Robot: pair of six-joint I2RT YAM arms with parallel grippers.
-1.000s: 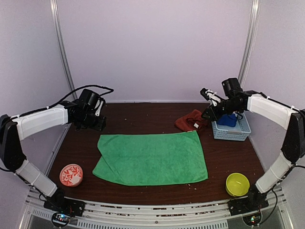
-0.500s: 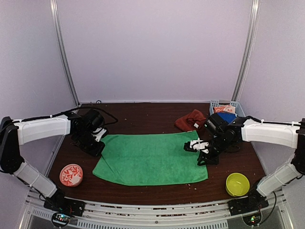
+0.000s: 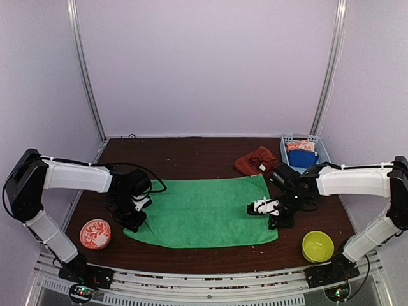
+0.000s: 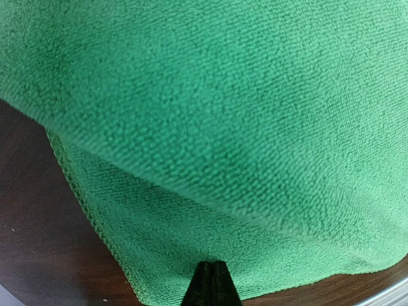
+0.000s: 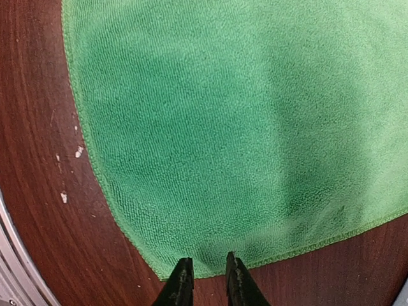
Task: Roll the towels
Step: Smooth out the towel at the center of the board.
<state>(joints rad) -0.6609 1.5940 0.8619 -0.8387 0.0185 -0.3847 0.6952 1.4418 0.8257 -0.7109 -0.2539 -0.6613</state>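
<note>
The green towel [image 3: 201, 213] lies spread flat mid-table, and it fills the left wrist view [image 4: 223, 127] and the right wrist view [image 5: 242, 127]. The rust-red towel [image 3: 255, 160] sits crumpled behind its far right corner. My left gripper [image 3: 139, 223] is low at the green towel's near left corner. It [image 4: 212, 280] is shut, with the tips resting on the cloth just inside the hem and no cloth visible between them. My right gripper [image 3: 274, 223] is down at the towel's right edge. Its [image 5: 207, 268] narrow-set fingers are still apart at the hem, with no cloth pinched between them.
A blue basket [image 3: 312, 156] holding orange-white and blue items stands at the back right. A yellow bowl [image 3: 317, 245] sits near the front right, and a red patterned bowl [image 3: 95, 234] near the front left. A metal rail [image 3: 204, 287] runs along the near edge.
Both arms swung down from the back of the table to the green towel's two ends. The left jaws shut and the right jaws narrowed onto the hem.
</note>
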